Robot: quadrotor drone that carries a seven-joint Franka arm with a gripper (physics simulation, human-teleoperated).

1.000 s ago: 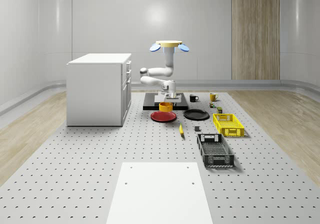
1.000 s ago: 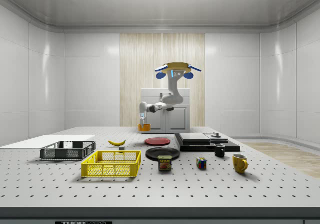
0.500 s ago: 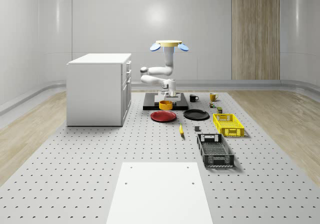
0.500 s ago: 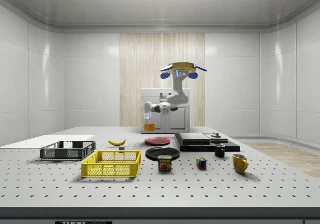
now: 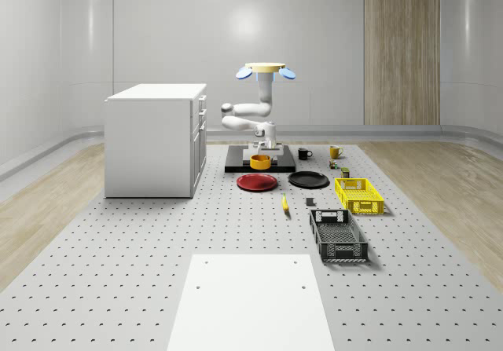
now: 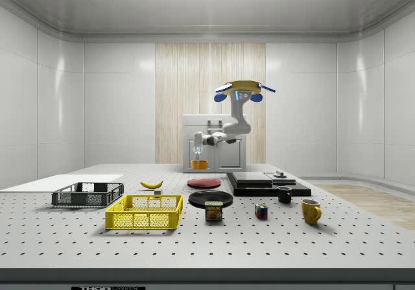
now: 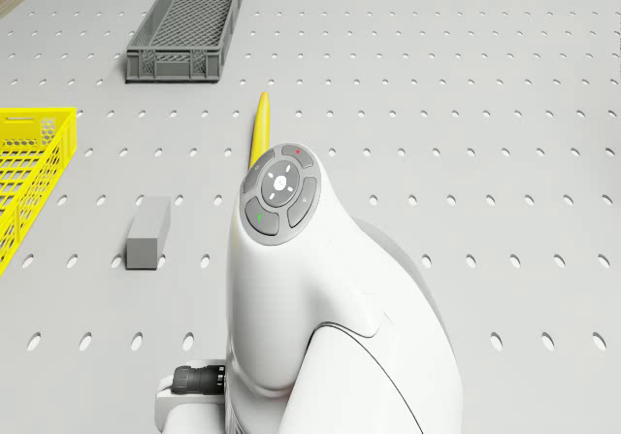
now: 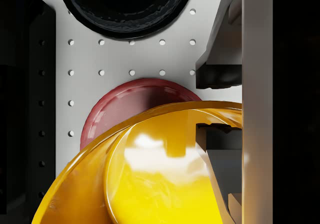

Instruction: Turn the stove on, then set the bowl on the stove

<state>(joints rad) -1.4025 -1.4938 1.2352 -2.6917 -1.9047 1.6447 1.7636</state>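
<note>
The drone (image 5: 266, 71) hovers over the black stove (image 5: 236, 165) beside the white cabinet, with the arm bent down and forward. My gripper (image 5: 263, 148) points downward and is shut on the rim of the orange bowl (image 5: 260, 162). The bowl hangs in the air over the red plate (image 5: 257, 182), still short of the stove. In the side view, the bowl (image 6: 199, 165) hangs under the gripper (image 6: 198, 155), to the left of the stove (image 6: 266, 183). The wrist view shows the bowl (image 8: 150, 184) close up with one finger (image 8: 257, 83) outside its rim, and the red plate (image 8: 135, 103) below.
A black plate (image 5: 308, 180) lies next to the red one. A yellow basket (image 5: 358, 195), a dark crate (image 5: 337, 235), a banana (image 5: 284, 202) and a small grey block (image 7: 148, 232) lie nearer the front. Two mugs (image 5: 305, 154) stand right of the stove. The cabinet (image 5: 156, 139) stands at the whole-scene view's left.
The drone and arm have shifted toward the stove, to the side view's right, carrying the bowl from the red plate's front edge to over the plate, still short of the stove. The grip has held.
</note>
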